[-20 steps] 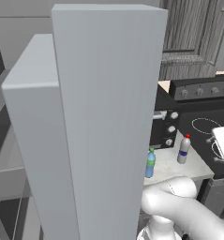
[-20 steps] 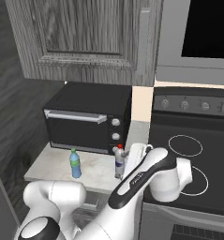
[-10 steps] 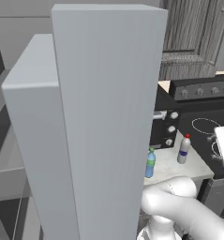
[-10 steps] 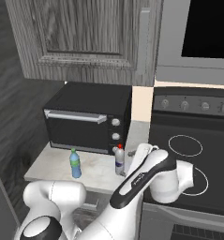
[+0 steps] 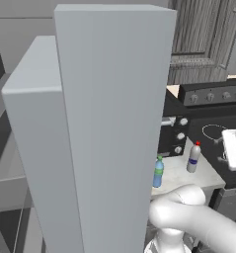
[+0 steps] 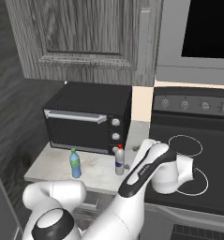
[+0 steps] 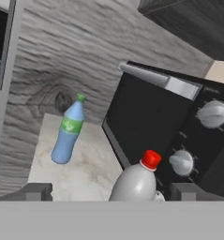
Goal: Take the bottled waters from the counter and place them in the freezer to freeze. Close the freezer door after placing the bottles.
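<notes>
While the tall grey fridge [image 5: 104,123] rises at the left in the left base view, the pale tabletop [image 6: 50,164] beside it carries both bottles, each upright. Leftmost stands the blue bottle [image 6: 75,163] with its green cap, out on the open stone. To its right, well apart from it, stands the whitish bottle [image 6: 119,160] with a red cap, just in front of the black toaster oven [image 6: 87,118] and near its knobs. Right of that, the arm's hand hangs over the black stovetop [image 6: 197,164]. In the hand view the gripper [image 7: 104,192] has its fingertips [image 7: 36,191] spread wide and holds nothing, with the red-capped bottle between them.
</notes>
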### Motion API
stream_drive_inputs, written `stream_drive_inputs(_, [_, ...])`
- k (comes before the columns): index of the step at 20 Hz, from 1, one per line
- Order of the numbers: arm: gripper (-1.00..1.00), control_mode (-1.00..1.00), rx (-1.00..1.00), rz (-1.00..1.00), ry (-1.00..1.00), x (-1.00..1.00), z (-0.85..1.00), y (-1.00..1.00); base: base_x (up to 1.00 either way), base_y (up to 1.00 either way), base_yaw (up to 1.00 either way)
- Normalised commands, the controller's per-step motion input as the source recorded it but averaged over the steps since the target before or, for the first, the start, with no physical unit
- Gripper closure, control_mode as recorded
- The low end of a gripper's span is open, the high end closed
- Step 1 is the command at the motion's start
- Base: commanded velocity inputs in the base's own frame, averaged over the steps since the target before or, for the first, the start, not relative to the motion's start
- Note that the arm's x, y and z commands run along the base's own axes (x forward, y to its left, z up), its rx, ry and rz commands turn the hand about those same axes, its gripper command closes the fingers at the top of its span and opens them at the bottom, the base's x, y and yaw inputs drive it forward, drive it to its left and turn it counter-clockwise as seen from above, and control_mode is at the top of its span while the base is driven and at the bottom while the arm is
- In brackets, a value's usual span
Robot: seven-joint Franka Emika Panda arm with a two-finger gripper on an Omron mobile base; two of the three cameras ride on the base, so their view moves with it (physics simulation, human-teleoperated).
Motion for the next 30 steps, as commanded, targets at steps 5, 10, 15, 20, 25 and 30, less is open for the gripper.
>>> stream_drive_inputs(5, [-1.0, -1.0, 0.0, 0.0, 0.01, 0.22, -0.09, -0.11, 0.0, 0.0, 0.0])
stream_drive_inputs(10, [-1.0, -1.0, 0.0, 0.0, 0.03, 0.33, -0.11, -0.08, 0.0, 0.0, 0.0])
stream_drive_inputs(15, [-1.0, -1.0, 0.0, 0.0, 0.01, 0.32, -0.16, -0.12, 0.0, 0.0, 0.0])
stream_drive_inputs(20, [-1.0, -1.0, 0.0, 0.0, 0.02, 0.21, -0.23, -0.08, 0.0, 0.0, 0.0])
stream_drive_inputs(25, [-1.0, -1.0, 0.0, 0.02, 0.01, -0.04, -0.19, 0.0, 0.0, 0.0, 0.0])
stream_drive_inputs(30, [-1.0, -1.0, 0.0, 0.03, 0.0, -0.08, -0.08, 0.01, 0.0, 0.0, 0.0])
